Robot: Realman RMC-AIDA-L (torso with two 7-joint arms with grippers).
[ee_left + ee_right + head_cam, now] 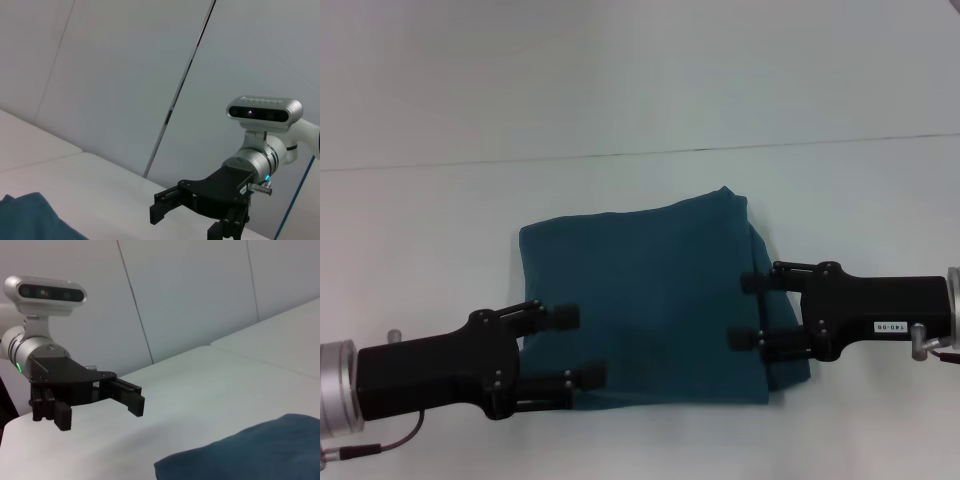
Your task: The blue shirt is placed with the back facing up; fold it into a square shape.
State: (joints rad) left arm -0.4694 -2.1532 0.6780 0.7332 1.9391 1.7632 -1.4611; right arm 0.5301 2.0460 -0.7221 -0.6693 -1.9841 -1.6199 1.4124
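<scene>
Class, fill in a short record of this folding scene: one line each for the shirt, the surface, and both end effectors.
Shirt: blue shirt, folded into a rough square, plain side up, no lettering visible
Surface: white table
Left end effector: open, at the shirt's near left corner, holding nothing
Right end effector: open, over the shirt's right edge, holding nothing
Folding: appears largely done, edges slightly uneven

I seem to be in a bare robot test room, not a home. A plain white table (640, 80) fills my view, and behind it stand smooth pale wall panels (110, 70) split by a dark seam (180, 90).
</scene>
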